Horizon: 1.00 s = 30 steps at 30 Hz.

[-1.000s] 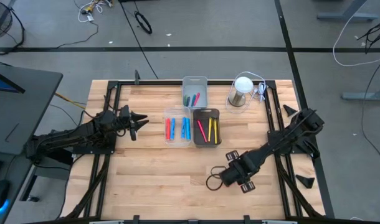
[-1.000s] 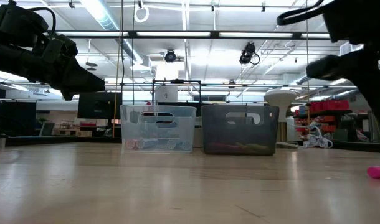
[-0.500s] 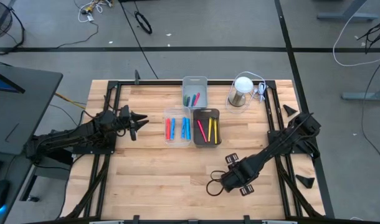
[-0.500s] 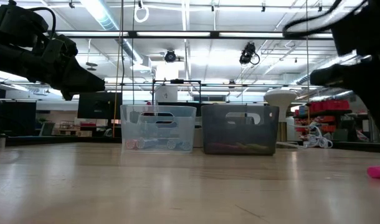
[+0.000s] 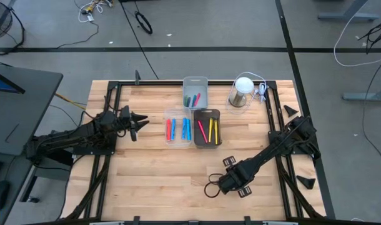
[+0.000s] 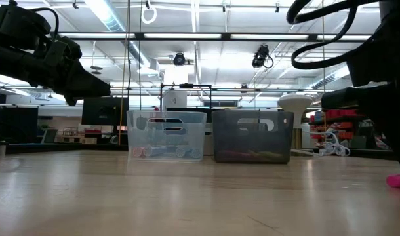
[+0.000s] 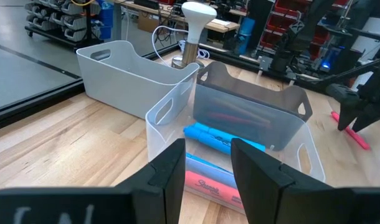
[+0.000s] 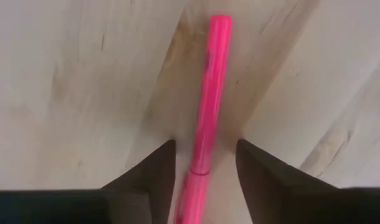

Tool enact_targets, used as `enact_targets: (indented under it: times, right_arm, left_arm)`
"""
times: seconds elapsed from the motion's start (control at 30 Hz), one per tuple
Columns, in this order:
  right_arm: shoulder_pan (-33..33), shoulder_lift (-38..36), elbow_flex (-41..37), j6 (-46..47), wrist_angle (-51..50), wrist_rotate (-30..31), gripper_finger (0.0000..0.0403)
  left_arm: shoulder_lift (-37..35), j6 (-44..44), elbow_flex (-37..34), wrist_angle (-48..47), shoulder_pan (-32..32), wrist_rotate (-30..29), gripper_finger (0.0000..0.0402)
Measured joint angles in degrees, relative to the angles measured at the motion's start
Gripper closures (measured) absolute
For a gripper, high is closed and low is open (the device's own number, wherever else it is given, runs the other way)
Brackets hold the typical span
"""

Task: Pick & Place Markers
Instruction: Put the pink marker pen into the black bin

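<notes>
A pink marker (image 8: 207, 93) lies flat on the wooden table; its end also shows at the right edge of the low view (image 6: 398, 181). My right gripper (image 8: 204, 152) points down over it, open, one finger on each side of the marker and apart from it. In the high view this gripper (image 5: 231, 181) is near the table's front right and hides the marker. Other markers lie in a clear bin (image 5: 178, 128), a dark bin (image 5: 207, 127) and a pale bin (image 5: 195, 94). My left gripper (image 5: 140, 120) waits open at the table's left, pointing toward the bins.
The three bins stand together at the table's far middle. A white lamp-like thing on a silvery metal base with a cord stands at the far right. Bare wood (image 5: 153, 175) stretches across the near half of the table.
My right gripper has come down toward the table and a little toward its near edge, over the pink marker. The marker has stayed where it was.
</notes>
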Motion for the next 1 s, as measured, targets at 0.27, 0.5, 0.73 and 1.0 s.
enact_targets:
  times: [0.27,0.5,0.73,1.0]
  right_arm:
    - [0.0,0.2,-0.1,-3.9,0.8,-0.2,0.0328]
    - [0.0,0.2,-0.2,-4.0,1.5,-0.7,0.0393]
    - [0.0,-0.5,0.6,-4.9,-1.1,-0.2,0.039]
    - [-0.1,-2.3,5.6,-14.3,-9.1,0.9,0.039]
  left_arm:
    - [0.0,0.0,0.0,0.0,0.0,0.0,0.0266]
    - [0.0,0.0,0.0,0.0,0.0,0.0,0.0266]
    - [0.0,0.0,0.0,0.0,0.0,0.0,0.0266]
    - [0.0,0.0,0.0,0.0,0.0,0.0,0.0266]
